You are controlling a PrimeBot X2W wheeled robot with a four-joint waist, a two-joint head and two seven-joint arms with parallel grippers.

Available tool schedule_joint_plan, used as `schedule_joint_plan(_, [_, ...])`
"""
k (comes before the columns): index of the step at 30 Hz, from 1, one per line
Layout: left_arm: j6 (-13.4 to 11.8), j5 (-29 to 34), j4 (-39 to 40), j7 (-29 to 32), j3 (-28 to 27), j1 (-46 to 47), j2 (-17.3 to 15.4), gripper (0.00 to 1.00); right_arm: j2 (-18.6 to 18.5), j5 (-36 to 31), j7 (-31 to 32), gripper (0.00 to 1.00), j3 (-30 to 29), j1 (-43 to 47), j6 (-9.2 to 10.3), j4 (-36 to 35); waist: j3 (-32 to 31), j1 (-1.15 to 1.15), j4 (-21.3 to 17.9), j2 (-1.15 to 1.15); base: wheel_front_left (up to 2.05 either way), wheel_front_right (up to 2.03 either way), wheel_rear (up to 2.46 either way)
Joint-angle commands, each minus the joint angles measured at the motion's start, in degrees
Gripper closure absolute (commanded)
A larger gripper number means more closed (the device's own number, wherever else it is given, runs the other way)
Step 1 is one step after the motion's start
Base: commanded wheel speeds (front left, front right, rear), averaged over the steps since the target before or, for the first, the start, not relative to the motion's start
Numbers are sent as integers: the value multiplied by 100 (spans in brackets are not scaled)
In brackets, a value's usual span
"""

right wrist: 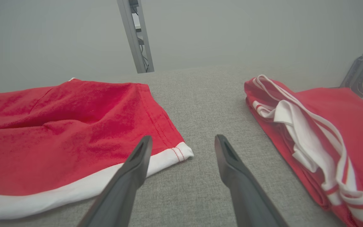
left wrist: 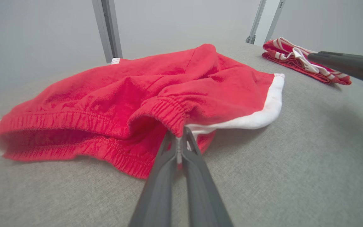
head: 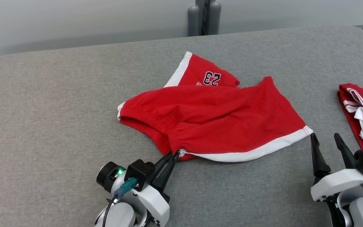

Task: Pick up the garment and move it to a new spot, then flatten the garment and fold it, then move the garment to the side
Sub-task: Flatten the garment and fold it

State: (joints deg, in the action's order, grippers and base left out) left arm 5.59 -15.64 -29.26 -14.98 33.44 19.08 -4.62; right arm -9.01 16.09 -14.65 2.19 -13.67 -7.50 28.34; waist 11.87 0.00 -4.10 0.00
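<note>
Left end effector (head: 175, 153) is pinched fully closed on the elastic waistband of the red shorts (head: 213, 116), at their near edge. Right end effector (head: 324, 136) gapes wide and holds nothing, its tips just beside the shorts' white hem corner. Two garments lie on the grey worktop (head: 58, 110): the crumpled shorts, numbered 23, at centre, and one folded red-and-white garment (head: 362, 107) at the right edge.

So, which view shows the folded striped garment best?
The right wrist view: the folded garment is close, its stripes clear. The head view cuts it at the edge; the left wrist view shows it small.
</note>
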Motion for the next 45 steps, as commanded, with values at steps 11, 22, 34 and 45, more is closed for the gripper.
schedule_joint_plan(11, [92,138,136,-20,105,-186,-73,100,-58,732,399,0,-189,-677,0,1261,-87,0,348,0,0,0,0])
schedule_joint_plan(22, [104,184,184,-20,132,-195,-8,100,-132,1641,558,0,295,-974,0,1693,-40,0,438,0,0,0,0])
schedule_joint_plan(34, [118,217,149,-20,137,-143,34,100,-292,2233,439,90,728,-1204,0,2040,15,0,448,0,0,0,0])
schedule_joint_plan(45, [136,63,283,-20,-1,-246,64,100,-523,2550,154,100,1160,-1298,0,1918,-153,0,512,0,0,0,0])
